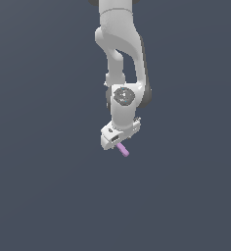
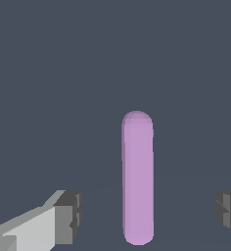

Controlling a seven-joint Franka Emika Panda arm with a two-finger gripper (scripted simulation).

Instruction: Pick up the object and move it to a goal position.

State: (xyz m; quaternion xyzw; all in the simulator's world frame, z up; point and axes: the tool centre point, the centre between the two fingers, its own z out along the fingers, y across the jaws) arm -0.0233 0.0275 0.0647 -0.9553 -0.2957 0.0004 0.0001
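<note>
Closest to the wrist camera, the two dark fingertips (image 2: 71, 215) of the gripper (image 2: 149, 215) stand wide apart, released, with nothing between them touching either pad. Between them, a little nearer one fingertip than the other, lies the rod (image 2: 137, 176), pink-purple with rounded ends, flat on the plain grey floor (image 2: 49, 73) and pointing straight away from the camera. Judging from this, the task is at an early stage: the hand is lined up over the rod, but the grasp, the lift and the carry to the goal are all left to do. No goal marker shows in either view. The exterior view, from farther off, shows what the wrist cannot: the white arm (image 1: 118, 59) reaching down, its gripper (image 1: 115, 142) low over the floor, the rod (image 1: 123, 150) poking out beneath it. It hides the fingertips, which only the wrist view shows.
</note>
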